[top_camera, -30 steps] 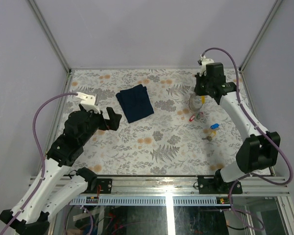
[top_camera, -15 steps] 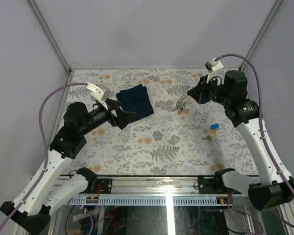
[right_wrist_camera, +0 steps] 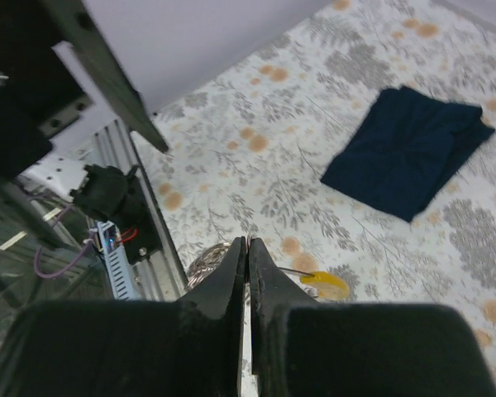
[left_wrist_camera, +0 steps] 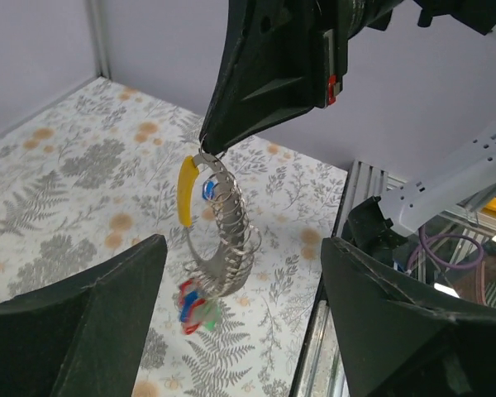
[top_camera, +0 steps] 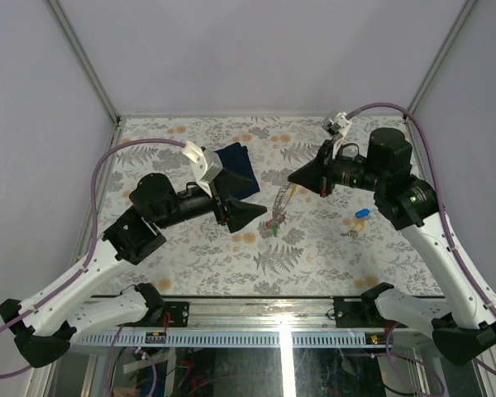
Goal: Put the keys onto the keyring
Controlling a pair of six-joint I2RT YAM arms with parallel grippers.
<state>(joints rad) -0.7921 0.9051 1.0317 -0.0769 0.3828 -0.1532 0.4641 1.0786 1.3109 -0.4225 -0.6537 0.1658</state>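
My right gripper (top_camera: 291,179) is shut on the top of the keyring (top_camera: 279,203), a silvery wire ring held in the air over the middle of the table. Several keys hang from it: a yellow tag (left_wrist_camera: 185,192) near the top and blurred red, blue and green tags (left_wrist_camera: 194,306) at the bottom. The ring (left_wrist_camera: 227,240) dangles from the right gripper's dark tip (left_wrist_camera: 207,147). My left gripper (top_camera: 261,203) stands open, pointing at the ring from the left, and its fingers (left_wrist_camera: 91,314) do not touch it. Two loose keys (top_camera: 360,213) (top_camera: 350,233) lie on the table at the right.
A dark navy folded cloth (right_wrist_camera: 409,149) lies at the back, partly hidden by my left arm in the top view. The table's aluminium front rail (top_camera: 281,310) runs along the near edge. Grey walls enclose the back and sides.
My right arm lifted the keyring off the table at the right and carried it left to the middle. My left arm swung right toward it, its jaws narrowing a little.
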